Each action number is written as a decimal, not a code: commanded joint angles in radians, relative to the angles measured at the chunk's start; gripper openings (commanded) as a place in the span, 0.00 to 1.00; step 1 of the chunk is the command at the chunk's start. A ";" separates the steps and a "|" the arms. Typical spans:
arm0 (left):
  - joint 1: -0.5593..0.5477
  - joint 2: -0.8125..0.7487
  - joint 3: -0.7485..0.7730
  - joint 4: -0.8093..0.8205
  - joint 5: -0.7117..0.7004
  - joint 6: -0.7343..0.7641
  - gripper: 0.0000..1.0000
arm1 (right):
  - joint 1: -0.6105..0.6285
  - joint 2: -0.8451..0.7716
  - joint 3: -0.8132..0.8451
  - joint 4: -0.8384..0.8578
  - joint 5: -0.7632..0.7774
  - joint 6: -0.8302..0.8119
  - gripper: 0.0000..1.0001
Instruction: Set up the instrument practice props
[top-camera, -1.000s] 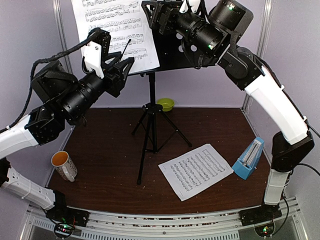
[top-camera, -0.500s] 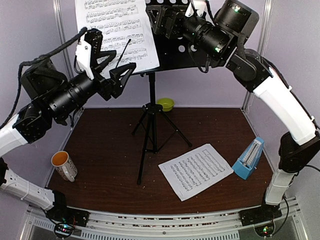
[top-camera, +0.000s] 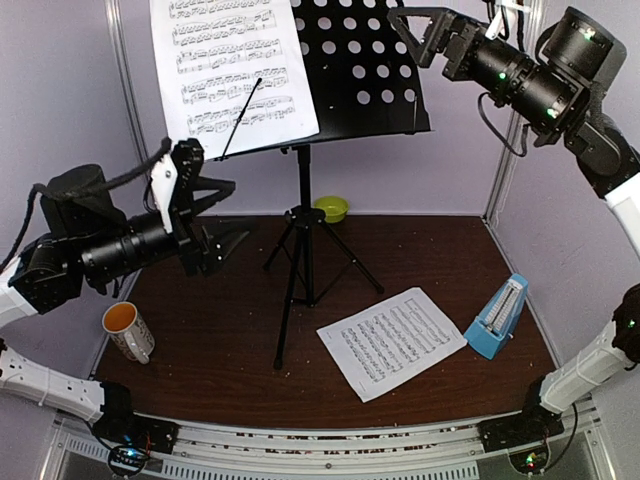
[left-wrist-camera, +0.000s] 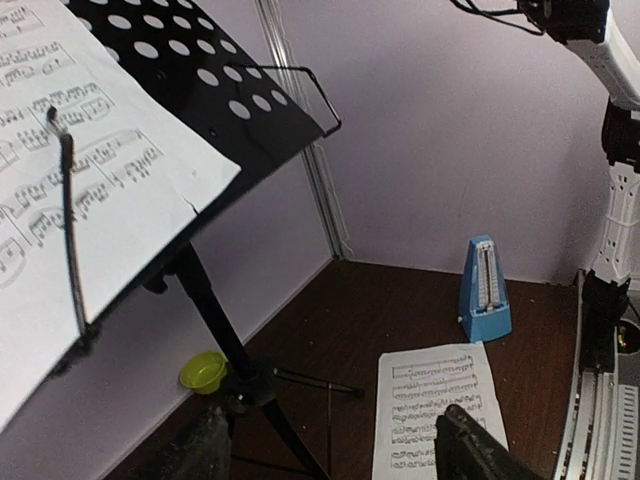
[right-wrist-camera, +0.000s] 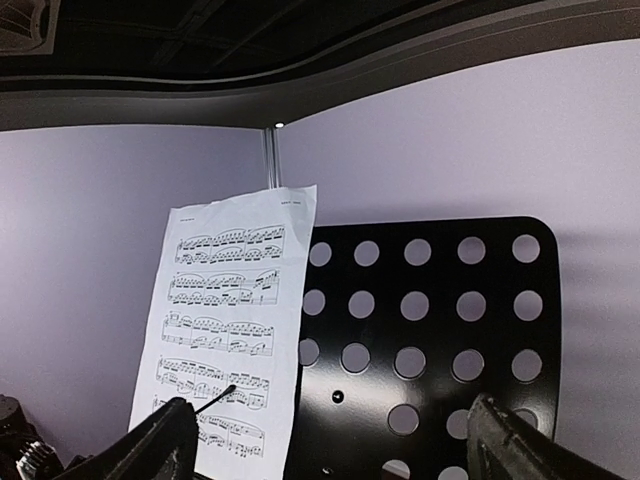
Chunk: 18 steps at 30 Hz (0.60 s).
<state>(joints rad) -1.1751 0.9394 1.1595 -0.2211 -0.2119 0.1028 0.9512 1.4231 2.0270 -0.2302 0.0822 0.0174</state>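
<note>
Sheet-music page (top-camera: 235, 70) on stand (top-camera: 360, 120), heading unreadable

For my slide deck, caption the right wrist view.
One sheet-music page rests on the left side of the black hole-punched stand desk.

The left arm (top-camera: 90, 255), white links ending in a black wrist, lies across the left middle of the top view. Its black two-finger left gripper (top-camera: 230, 210) points right, jaws spread wide and empty. The right arm (top-camera: 600, 140) arches up the right edge to the upper right corner. Its black right gripper (top-camera: 412, 35) aims left, jaws likewise parted, gripping nothing.
</note>
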 joint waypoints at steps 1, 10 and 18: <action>-0.016 -0.025 -0.119 -0.022 0.028 -0.092 0.70 | -0.087 -0.098 -0.183 -0.057 -0.092 0.122 0.94; 0.053 0.058 -0.342 0.102 -0.115 -0.325 0.67 | -0.200 -0.299 -0.631 -0.087 -0.145 0.181 0.88; 0.136 0.269 -0.333 0.218 -0.029 -0.388 0.75 | -0.208 -0.319 -0.774 -0.061 -0.163 0.213 0.85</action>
<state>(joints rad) -1.0481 1.1400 0.8162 -0.1410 -0.2844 -0.2249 0.7517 1.1309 1.2793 -0.3134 -0.0566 0.1993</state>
